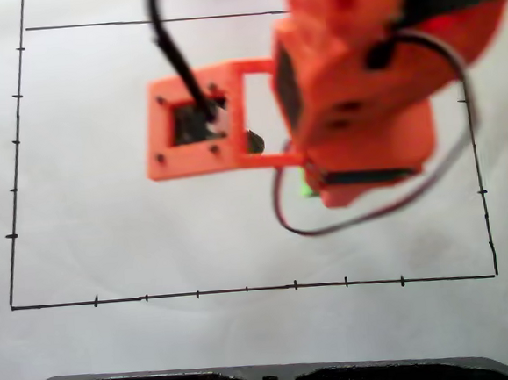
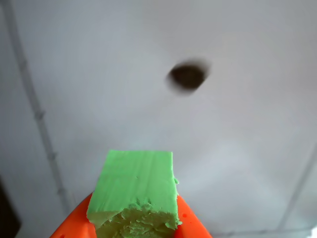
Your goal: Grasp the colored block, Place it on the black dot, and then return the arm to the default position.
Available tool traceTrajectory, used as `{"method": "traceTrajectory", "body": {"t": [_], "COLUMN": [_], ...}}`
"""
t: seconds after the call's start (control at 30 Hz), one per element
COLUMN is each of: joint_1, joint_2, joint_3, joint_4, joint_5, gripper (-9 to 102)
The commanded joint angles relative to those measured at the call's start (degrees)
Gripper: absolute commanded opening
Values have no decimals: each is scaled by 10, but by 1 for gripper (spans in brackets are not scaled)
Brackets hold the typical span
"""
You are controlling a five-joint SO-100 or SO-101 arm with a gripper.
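Orange gripper (image 2: 133,230) clamped on green block (image 2: 136,186), black dot (image 2: 187,77) ahead, apart. Risk: early release lands block short of dot.

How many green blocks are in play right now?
1. The colored block sits gripped in the end effector in the wrist view, short of the black dot. The arm could hide others in the fixed view.

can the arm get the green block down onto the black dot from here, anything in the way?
Probably yes. In the wrist view the gripper holds the colored block, and the black dot lies ahead on bare white paper with nothing between them. In the fixed view the dot sits beside the arm.
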Motion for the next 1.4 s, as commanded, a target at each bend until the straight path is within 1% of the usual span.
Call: {"method": "traceTrajectory", "body": {"t": [0.0,0.13,0.3,0.53,0.77,0.97,1.37], "joint_1": [19,40,75,116,118,101,105], "joint_2": [63,108,146,148,128,118,90], "joint_3": [41,103,187,237,232,227,243], "joint_4": [-9,-14,-42,-76,-83,-79,-134], "joint_5": [-30,-84,-146,-192,-178,-130,-120], "gripper": [11,11,11,11,12,12,13]}}
